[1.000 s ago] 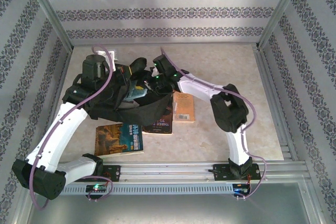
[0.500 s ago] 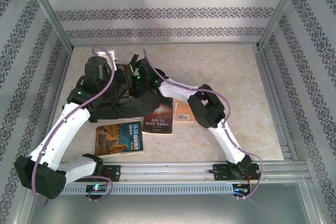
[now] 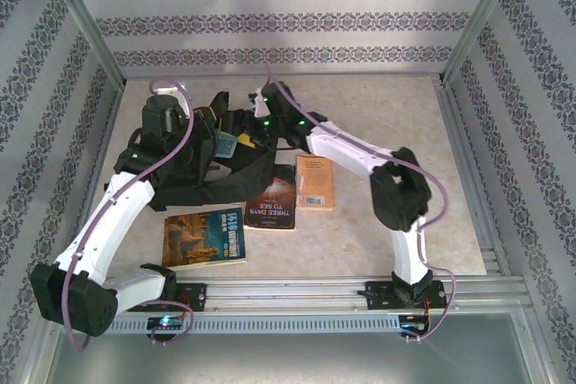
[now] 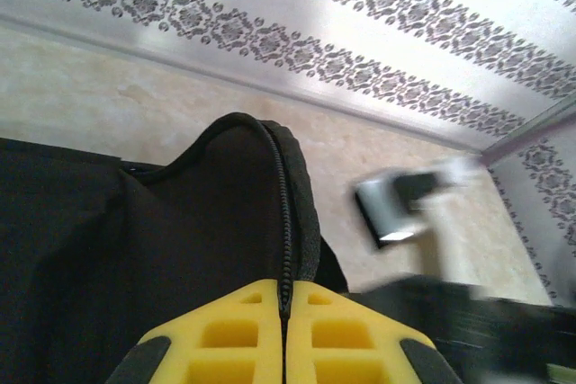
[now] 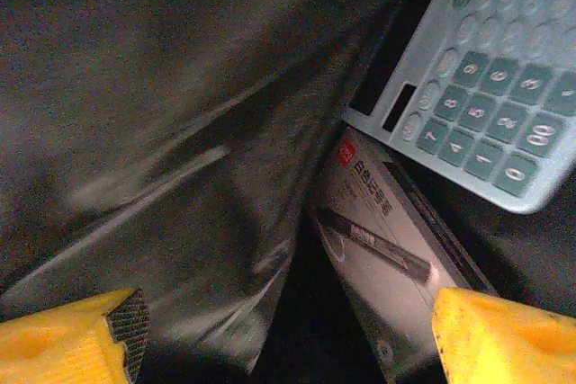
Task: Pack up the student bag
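Item: student bag (image 3: 229, 188), a large black soft fabric backpack with zips, lying at the far left of the pale stone-patterned counter (image 3: 378, 114), its mouth turned toward the right arm. The left gripper (image 4: 286, 312) has its yellow jaws pressed together on the zip seam at the bag's rim and holds that edge up. The right gripper (image 5: 288, 348) sits inside the opening, jaws wide apart with nothing between them. Contents seen inside: a pale blue-grey push-button calculator (image 5: 468, 87), and just beside it a grey flat carton printed with a pen (image 5: 387, 249). Outside, near the bag: a blue-and-brown paperback (image 3: 205, 238), a dark-covered paperback (image 3: 273, 204) and an orange paperback (image 3: 314, 182), which probably remain to be packed. Handling note, as a judgement: the left hold should stay high so the mouth gapes, and the right gripper should lift out straight, clear of the lining and without dragging the calculator. Not determinable: the depth of the bag, anything beneath the calculator, the straps, and a blurred grey shape at the right of the left wrist view.
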